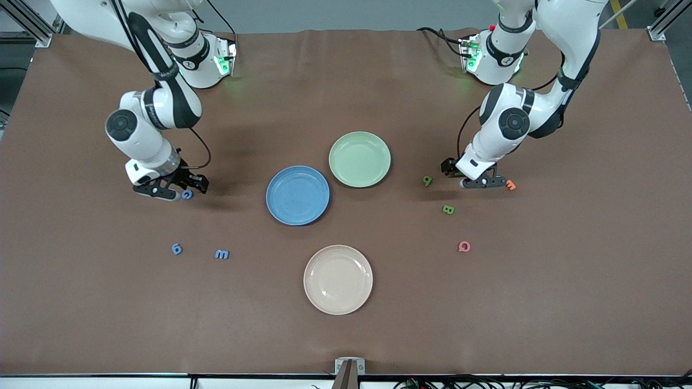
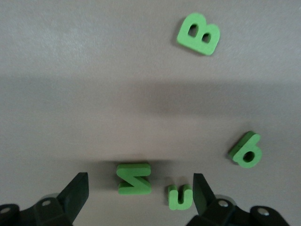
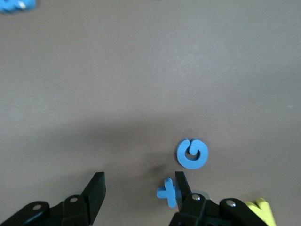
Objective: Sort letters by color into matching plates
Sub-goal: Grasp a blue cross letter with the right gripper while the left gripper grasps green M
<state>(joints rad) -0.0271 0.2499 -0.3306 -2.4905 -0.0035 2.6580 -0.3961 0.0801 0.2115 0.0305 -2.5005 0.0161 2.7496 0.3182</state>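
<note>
Starting nearest the camera: the beige plate (image 1: pixel 338 279) is seen empty, then blue 6 (image 1: pixel 177 249) and blue m (image 1: pixel 222 254) toward the right arm's end, green B (image 1: pixel 448 209) toward the left arm's. Farther back the blue plate (image 1: pixel 298 195) and green plate (image 1: pixel 359 159) are seen empty. Right gripper (image 3: pixel 136 190) is held low, jaws spread, beside blue G (image 3: pixel 192 153) and blue plus (image 3: pixel 168 193); left gripper (image 2: pixel 140 192) is held low, jaws spread around green N (image 2: pixel 134 178) and a small green piece (image 2: pixel 180 197), green 9 (image 2: pixel 247 150) just beside.

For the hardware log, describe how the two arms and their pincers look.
Both arms have glossy white shells with black joint bands and discs; black cables run along them. Green lights glow at the bases. The left pincer and right pincer are black, with wedge-shaped fingers.
</note>
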